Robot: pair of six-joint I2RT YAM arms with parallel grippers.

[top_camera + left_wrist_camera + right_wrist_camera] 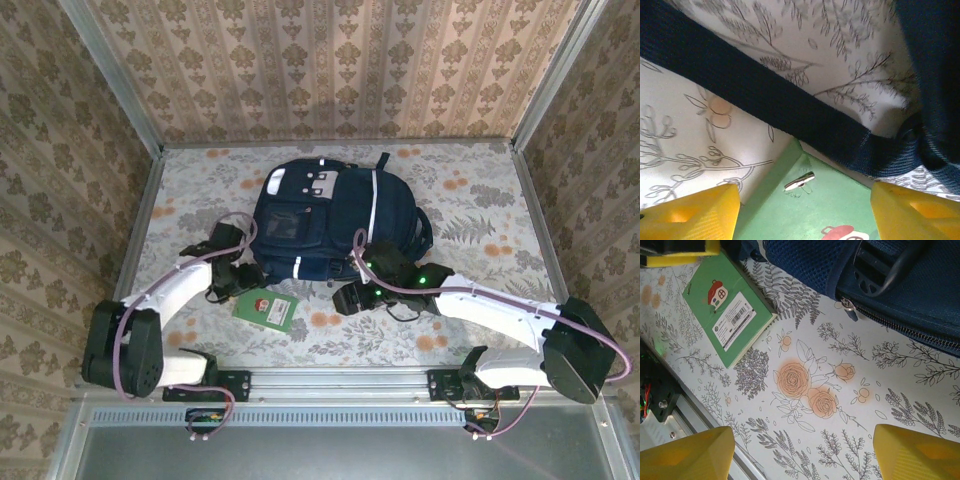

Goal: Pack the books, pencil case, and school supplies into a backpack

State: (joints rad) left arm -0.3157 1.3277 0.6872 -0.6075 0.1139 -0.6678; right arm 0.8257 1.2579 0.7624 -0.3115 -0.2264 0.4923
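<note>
The navy backpack (330, 215) lies flat in the middle of the table with its white patch at the far end. A small green-and-white book (267, 308) lies in front of its near left corner. My left gripper (248, 284) hovers open over that book's far corner. In the left wrist view the green cover (830, 205) lies between the yellow fingers (690, 215), and a navy strap (755, 95) crosses just beyond. My right gripper (347, 298) is open over bare tablecloth, at the backpack's near edge. Its wrist view shows the book (727, 310) and the backpack (900, 285) with a zipper pull (850, 308).
The flowered tablecloth (480, 200) has free room on both sides of the backpack. A metal rail (340, 380) runs along the near edge, close to my right gripper (802, 455). Patterned walls close the table in on three sides.
</note>
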